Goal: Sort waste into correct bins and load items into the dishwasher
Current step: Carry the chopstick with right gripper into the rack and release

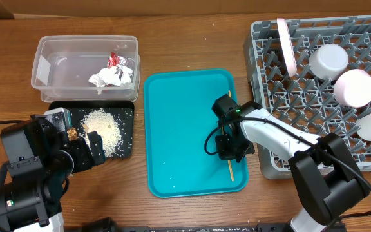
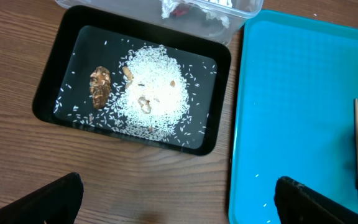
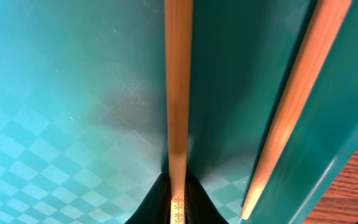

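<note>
My right gripper (image 1: pixel 227 143) is down on the teal tray (image 1: pixel 179 129), shut on one wooden chopstick (image 3: pixel 179 93). The second chopstick (image 3: pixel 297 106) lies beside it along the tray's right rim; a chopstick end (image 1: pixel 230 171) shows in the overhead view. My left gripper (image 2: pixel 179 205) is open and empty high over the black tray (image 2: pixel 55 74), which holds rice grains (image 2: pixel 154 93) and a brown food lump (image 2: pixel 100 86). The clear tub (image 1: pixel 50 58) holds the crumpled napkin (image 1: pixel 111 77) and red-and-silver wrapper (image 1: pixel 114 60). The grey rack (image 1: pixel 269 96) holds white and pink dishes (image 1: pixel 355 86).
The teal tray also shows in the left wrist view (image 2: pixel 291 93), with a few stray rice grains near its front. The rack stands a little off the teal tray's right side. The black tray in the overhead view (image 1: pixel 127 109) sits just in front of the clear tub.
</note>
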You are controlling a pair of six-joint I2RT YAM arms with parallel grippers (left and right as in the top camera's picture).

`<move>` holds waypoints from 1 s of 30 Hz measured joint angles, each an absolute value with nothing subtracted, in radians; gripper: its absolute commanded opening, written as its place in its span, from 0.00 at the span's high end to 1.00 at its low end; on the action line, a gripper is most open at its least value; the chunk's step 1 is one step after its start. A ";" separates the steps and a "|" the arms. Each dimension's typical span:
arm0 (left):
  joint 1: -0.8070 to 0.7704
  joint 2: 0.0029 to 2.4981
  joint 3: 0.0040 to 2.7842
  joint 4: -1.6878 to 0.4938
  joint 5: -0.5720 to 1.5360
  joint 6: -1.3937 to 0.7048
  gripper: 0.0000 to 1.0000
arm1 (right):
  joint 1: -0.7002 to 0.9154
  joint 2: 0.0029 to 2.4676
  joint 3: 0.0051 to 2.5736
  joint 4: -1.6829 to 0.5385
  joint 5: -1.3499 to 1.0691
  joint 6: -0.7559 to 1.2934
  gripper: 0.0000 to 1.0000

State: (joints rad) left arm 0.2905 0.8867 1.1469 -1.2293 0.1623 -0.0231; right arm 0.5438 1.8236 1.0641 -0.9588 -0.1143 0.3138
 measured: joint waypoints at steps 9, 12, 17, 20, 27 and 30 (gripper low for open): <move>0.290 0.887 1.147 -1.229 0.162 -0.023 0.00 | 0.544 1.827 1.076 -0.974 -0.110 0.315 0.96; 0.290 0.887 1.147 -1.229 0.162 -0.023 0.00 | 0.544 1.830 1.103 -1.002 -0.084 0.315 0.96; 0.290 0.887 1.147 -1.229 0.162 -0.023 0.00 | 0.541 1.802 1.198 -1.059 -0.024 0.314 0.96; 0.290 0.887 1.147 -1.230 0.162 -0.023 0.00 | 0.516 1.703 1.271 -1.084 0.037 0.313 0.96; 0.290 0.887 1.147 -1.229 0.162 -0.023 0.00 | 0.378 1.561 1.339 -1.097 0.105 0.242 0.96; 0.290 0.887 1.147 -1.229 0.162 -0.023 0.00 | 0.313 1.563 1.339 -1.123 0.114 0.183 0.96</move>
